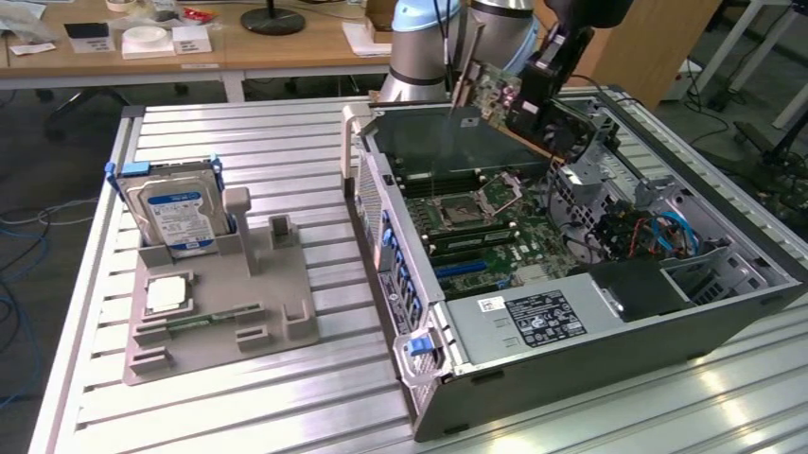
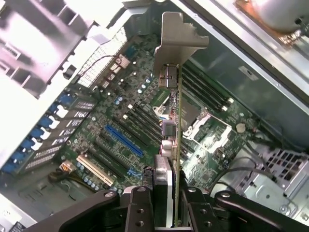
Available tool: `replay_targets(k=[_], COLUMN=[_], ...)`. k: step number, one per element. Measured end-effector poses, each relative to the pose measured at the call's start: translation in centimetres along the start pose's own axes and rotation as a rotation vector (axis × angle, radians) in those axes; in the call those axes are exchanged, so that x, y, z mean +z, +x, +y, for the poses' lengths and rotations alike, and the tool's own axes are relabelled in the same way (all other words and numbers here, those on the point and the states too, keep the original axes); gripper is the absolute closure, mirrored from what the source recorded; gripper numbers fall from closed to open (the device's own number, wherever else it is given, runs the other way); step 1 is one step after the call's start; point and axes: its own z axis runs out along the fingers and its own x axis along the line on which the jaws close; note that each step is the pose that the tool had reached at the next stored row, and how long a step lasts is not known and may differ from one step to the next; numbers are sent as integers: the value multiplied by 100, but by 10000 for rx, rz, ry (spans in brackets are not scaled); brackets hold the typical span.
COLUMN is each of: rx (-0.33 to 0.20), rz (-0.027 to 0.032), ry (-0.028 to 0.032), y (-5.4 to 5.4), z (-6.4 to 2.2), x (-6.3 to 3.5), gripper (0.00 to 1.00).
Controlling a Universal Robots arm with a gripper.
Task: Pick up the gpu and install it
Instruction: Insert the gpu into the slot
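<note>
On the table [image 1: 227, 151] the open computer case [image 1: 606, 369] is seen, its motherboard [image 2: 120, 121] exposed. The gpu [image 2: 176, 145] is held above the board, clear of it, clamped between the partly closed fingers of the hand [image 2: 166, 205]. The carrying step is judged to be in hand; nothing is seated yet. Seating would call for the card edge to be lined up over a slot [image 2: 123, 140], with the bracket [image 2: 176, 38] toward the case's rear.

Counter [image 1: 253, 142]: open computer case [image 1: 606, 369] on the exterior view's right, parts holder [image 1: 290, 312] on the left, the two apart. In the holder, the hard drive [image 1: 177, 213] stands upright at the far end. The processor chip [image 1: 166, 293] lies flat nearer the camera, with the memory stick [image 1: 215, 319] just beside it. The gpu [image 2: 169, 77], clamped in the end effector [image 2: 166, 203], hangs above the motherboard [image 1: 493, 227] at the case's far end. The power supply [image 1: 531, 317] sits at the near end.
</note>
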Motion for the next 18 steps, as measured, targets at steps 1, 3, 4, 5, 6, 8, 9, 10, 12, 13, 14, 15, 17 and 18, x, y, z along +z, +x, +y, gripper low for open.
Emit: replay_targets(k=[1, 3, 4, 5, 6, 8, 9, 10, 12, 13, 14, 15, 17, 18], rx=[-177, -534, -708, -883, -1056, -1418, -1592, -1767, -2123, -2312, -2491, -2670, -3030, -3208], rz=[13, 40, 54, 67, 79, 107, 120, 133, 159, 174, 188, 201, 228, 242], ry=[-2, -8, -10, -12, -14, -19, -22, -24, -29, -32, -34, -36, -41, -43], y=[0, 0, 0, 0, 0, 0, 0, 0, 0, 0, 0, 0, 0, 0], z=[0, 0, 0, 0, 0, 0, 0, 0, 0, 0, 0, 0, 0, 0], x=[0, 0, 0, 0, 0, 0, 0, 1, 1, 1, 1, 1, 1, 2], gripper=[72, 72, 72, 72, 72, 72, 72, 72, 72, 72, 72, 72, 72, 72])
